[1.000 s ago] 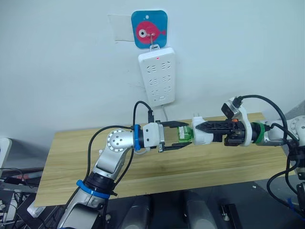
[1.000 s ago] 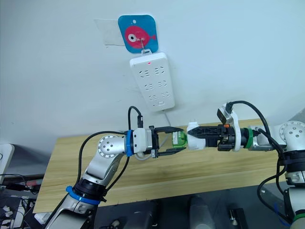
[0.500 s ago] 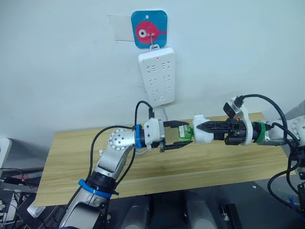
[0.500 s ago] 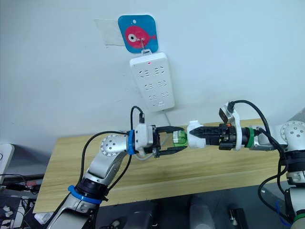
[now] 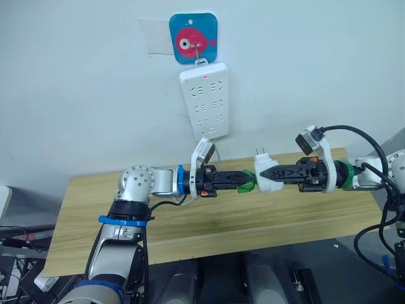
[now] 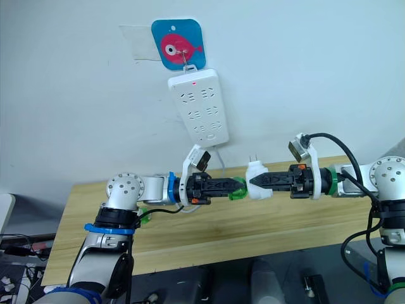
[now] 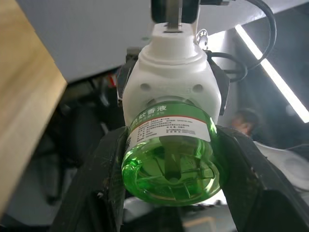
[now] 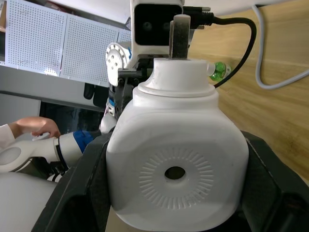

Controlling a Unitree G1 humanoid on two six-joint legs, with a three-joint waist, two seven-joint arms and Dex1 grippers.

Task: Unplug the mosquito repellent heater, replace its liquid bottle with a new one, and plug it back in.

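The white mosquito repellent heater [image 5: 266, 176] hangs in the air over the table, prongs pointing up, with my right gripper [image 5: 271, 172] shut on it. In the right wrist view the heater [image 8: 176, 159] fills the space between my black fingers [image 8: 79, 193], its round vent facing the camera. A green liquid bottle [image 5: 244, 182] sticks out of the heater's left end. My left gripper [image 5: 243, 181] is shut on this bottle. In the left wrist view my fingers [image 7: 104, 179] press both sides of the bottle [image 7: 169, 162], whose neck sits in the heater [image 7: 169, 82].
A white power strip [image 5: 205, 101] hangs on the wall from a blue fish hook [image 5: 193, 38], its cable dropping behind the arms. The wooden table [image 5: 190, 221] lies below. A second green bottle [image 6: 144, 216] lies on it behind my left arm. A person's hand [image 8: 34, 126] shows far off.
My left gripper, already shut on the green bottle before, has rolled about its wrist and is shut on it now. The left elbow has swung out to the left. The right gripper still holds the heater.
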